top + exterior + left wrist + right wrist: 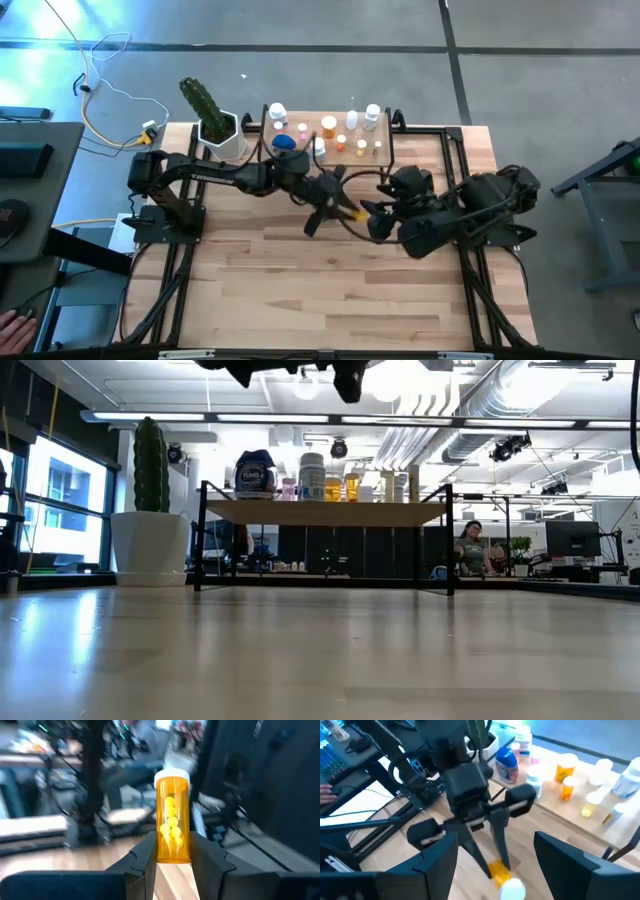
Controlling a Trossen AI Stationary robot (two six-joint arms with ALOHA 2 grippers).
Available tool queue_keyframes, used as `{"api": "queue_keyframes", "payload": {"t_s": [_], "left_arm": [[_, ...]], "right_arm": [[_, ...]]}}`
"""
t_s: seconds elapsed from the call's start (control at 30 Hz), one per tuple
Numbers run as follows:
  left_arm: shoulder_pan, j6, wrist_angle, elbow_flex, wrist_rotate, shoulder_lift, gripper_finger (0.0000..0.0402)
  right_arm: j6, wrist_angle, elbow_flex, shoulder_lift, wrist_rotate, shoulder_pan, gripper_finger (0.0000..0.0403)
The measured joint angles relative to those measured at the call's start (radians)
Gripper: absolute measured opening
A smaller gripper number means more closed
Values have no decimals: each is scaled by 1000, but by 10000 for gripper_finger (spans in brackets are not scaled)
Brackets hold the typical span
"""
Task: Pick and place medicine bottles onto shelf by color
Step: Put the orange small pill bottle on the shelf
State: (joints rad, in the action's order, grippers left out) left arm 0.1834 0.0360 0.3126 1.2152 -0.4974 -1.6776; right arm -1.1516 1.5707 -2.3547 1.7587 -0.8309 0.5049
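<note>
An orange medicine bottle (pixel 173 820) with a white cap hangs high over the table's middle, with my left gripper (pixel 340 208) shut on it. My right gripper (pixel 378 222) is just to its right, open and touching nothing; its wrist view looks down on the left gripper and the bottle (pixel 500 870). The shelf (pixel 330 152) stands at the table's far edge on black legs (pixel 202 535). Several medicine bottles, white, orange and blue (pixel 284 143), stand on its plank top (pixel 325 512). My left gripper pinches the orange bottle's lower part (pixel 172 855), opposite the cap, between its two fingers (pixel 145 857). The fingers reach out roughly level from the table's left. The white cap end (pixel 172 776) sticks out past the fingertips. The bottle is lifted clear of the table.
A white pot with a green cactus (pixel 220 135) stands left of the shelf. Black frame rails (pixel 460 190) run along the table's sides. Bare wooden tabletop (pixel 320 290) spreads out in front of the arms. A person (pixel 470 545) sits in the room behind.
</note>
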Motion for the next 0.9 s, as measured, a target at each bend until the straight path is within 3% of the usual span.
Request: {"api": "queue_keyframes", "payload": {"t_s": [0.43,0.67,0.9], "left_arm": [[82,199,287,0,156,10,89],[83,240,346,0,297,10,89],[70,224,345,0,370,10,89]], "right_arm": [[169,-11,-2,-126,6,-167,252],[242,-56,-2,-150,126,-307,252],[308,-89,17,-151,244,-402,252]]}}
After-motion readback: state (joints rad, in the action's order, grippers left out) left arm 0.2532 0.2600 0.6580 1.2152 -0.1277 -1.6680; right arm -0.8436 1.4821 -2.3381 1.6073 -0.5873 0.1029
